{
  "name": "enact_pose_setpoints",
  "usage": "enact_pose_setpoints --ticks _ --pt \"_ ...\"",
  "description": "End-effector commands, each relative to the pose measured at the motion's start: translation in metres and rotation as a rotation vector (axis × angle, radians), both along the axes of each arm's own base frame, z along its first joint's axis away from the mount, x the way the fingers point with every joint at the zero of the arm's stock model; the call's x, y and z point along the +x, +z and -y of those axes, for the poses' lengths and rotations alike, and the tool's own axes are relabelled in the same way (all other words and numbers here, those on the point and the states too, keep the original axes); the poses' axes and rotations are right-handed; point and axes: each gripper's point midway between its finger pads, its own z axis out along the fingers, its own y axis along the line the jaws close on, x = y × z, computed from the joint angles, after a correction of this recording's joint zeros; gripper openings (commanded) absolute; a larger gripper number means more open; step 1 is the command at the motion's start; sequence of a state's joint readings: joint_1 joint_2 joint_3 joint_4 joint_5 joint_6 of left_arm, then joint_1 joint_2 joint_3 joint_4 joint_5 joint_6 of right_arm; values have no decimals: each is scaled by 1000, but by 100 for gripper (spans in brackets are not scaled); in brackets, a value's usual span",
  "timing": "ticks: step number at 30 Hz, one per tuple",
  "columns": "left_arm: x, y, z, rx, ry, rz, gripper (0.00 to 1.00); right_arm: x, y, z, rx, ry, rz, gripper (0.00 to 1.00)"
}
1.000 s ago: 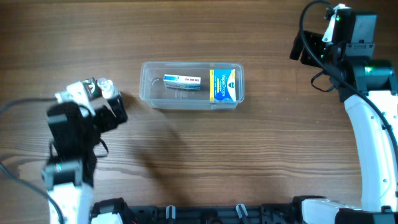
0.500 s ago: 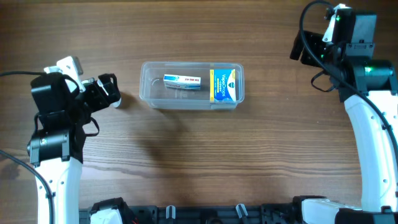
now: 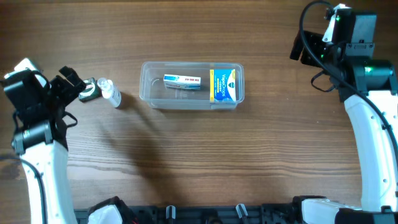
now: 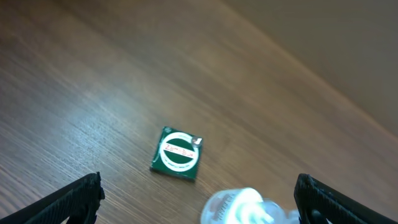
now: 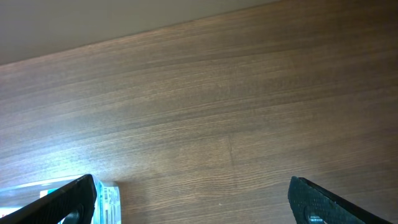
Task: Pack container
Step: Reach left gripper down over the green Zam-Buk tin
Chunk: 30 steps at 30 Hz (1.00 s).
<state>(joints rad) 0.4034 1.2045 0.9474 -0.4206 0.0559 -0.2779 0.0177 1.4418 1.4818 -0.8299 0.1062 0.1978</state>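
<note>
The clear plastic container [image 3: 191, 99] sits mid-table and holds a small white-and-blue box [image 3: 184, 81] and a blue-and-yellow carton [image 3: 224, 84]. Left of it, a small clear bottle with a white cap [image 3: 111, 93] and a green square packet [image 3: 91, 93] rest on the table. My left gripper [image 3: 74, 85] is open and empty just left of them. In the left wrist view the packet [image 4: 178, 152] and the bottle [image 4: 245, 207] lie between its spread fingers [image 4: 199, 208]. My right gripper [image 3: 303, 48] is open and empty at the far right. Its wrist view [image 5: 193, 205] shows one container corner [image 5: 107, 198].
Bare wooden tabletop [image 3: 205, 155] surrounds the container. The arm bases stand along the front edge at the left and right. A pale wall lies beyond the table's far edge [image 5: 124, 18].
My left arm has drawn back to the left and away from the container. The bottle and green packet now lie uncovered on the table. The right arm has not moved.
</note>
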Motion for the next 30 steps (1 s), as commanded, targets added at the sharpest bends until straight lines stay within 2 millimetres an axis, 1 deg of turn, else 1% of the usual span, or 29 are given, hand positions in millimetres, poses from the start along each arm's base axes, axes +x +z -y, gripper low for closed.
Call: enact_pose_setpoints --ticks 1,4,5,9,17,19,22,25,29,30 --pt "18 -32 -15 -34 36 -58 100 1 -3 2 -4 -19 -5 100" --pt "28 -58 -19 -52 35 -101 100 1 -3 2 -4 -19 -5 100" --pt "33 -72 -22 -60 35 -122 100 1 -3 2 -4 -19 -5 100" --pt "45 -103 -27 -73 33 -156 100 1 -3 2 -4 -19 -5 100" --pt "55 -142 -31 -90 33 -198 100 1 -3 2 -4 -19 -5 100" --pt "58 -147 -32 -91 31 -197 100 1 -3 2 -4 -19 -5 100" --pt "64 -155 -28 -60 -20 -208 100 1 -3 2 -4 -19 -5 100" --pt "67 -156 -26 0 -85 -219 100 1 -3 2 -4 -19 -5 100" --pt "74 -150 -26 11 -98 -187 100 1 -3 2 -4 -19 -5 100" --pt "77 -149 -22 16 -137 -177 100 1 -3 2 -4 -19 -5 100"
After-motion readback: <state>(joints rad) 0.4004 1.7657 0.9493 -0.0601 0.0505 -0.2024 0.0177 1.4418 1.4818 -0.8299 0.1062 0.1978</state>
